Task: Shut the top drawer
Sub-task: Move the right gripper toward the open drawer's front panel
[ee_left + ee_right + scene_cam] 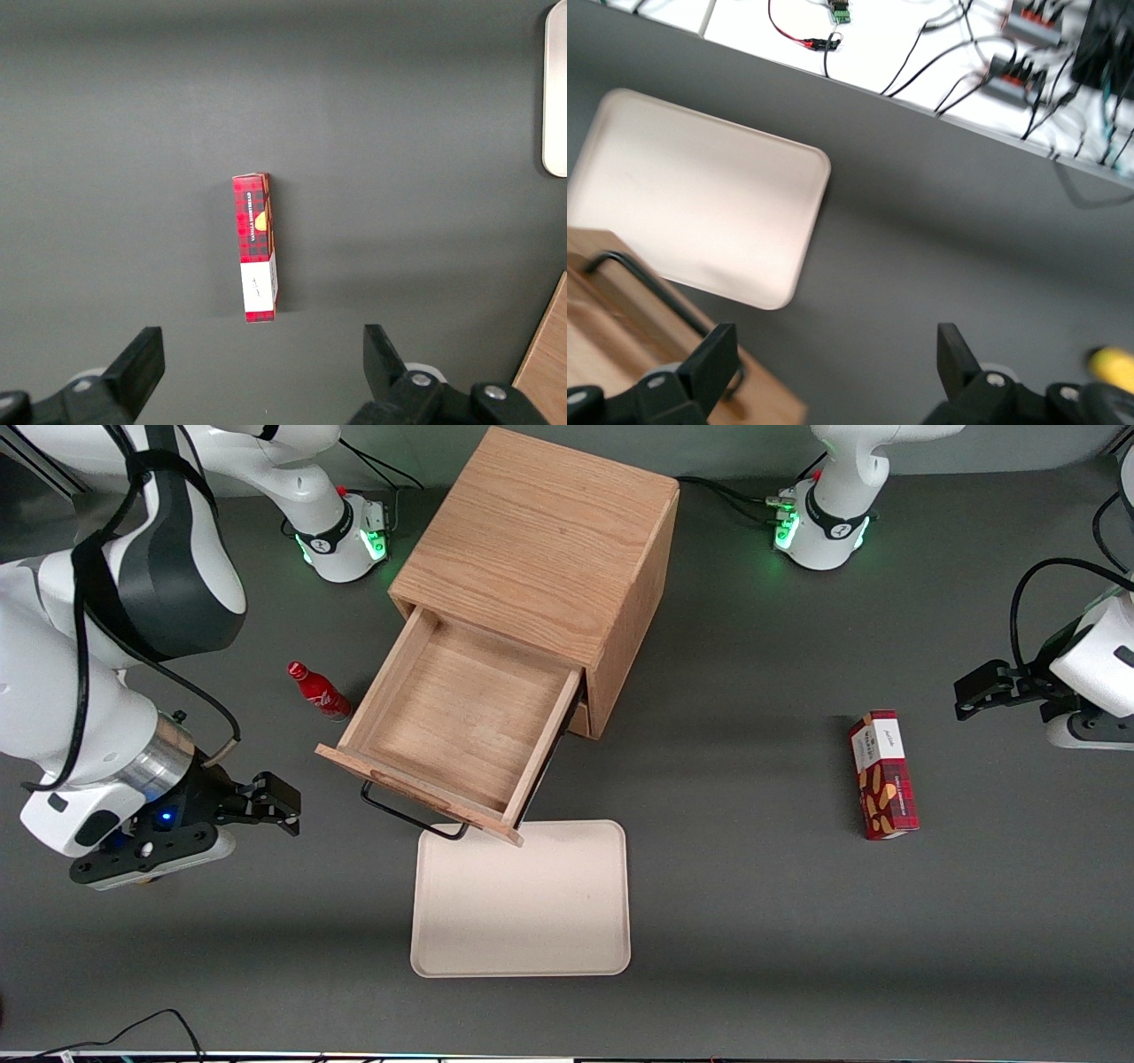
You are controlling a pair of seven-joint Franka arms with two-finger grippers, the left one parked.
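The wooden cabinet [540,531] stands mid-table with its top drawer [461,717] pulled far out and empty. A black wire bar handle [407,815] sticks out from the drawer front, toward the front camera. My gripper [288,808] hovers just off the corner of the drawer front, toward the working arm's end of the table, touching nothing. In the right wrist view the gripper [835,359] is open over bare grey table, with one fingertip [718,359] above the corner of the drawer front [620,354] near the handle [647,283].
A cream tray [523,899] lies flat in front of the open drawer, nearer the front camera, and shows in the wrist view [700,204]. A red bottle [319,691] lies beside the drawer. A red plaid box [883,775] lies toward the parked arm's end.
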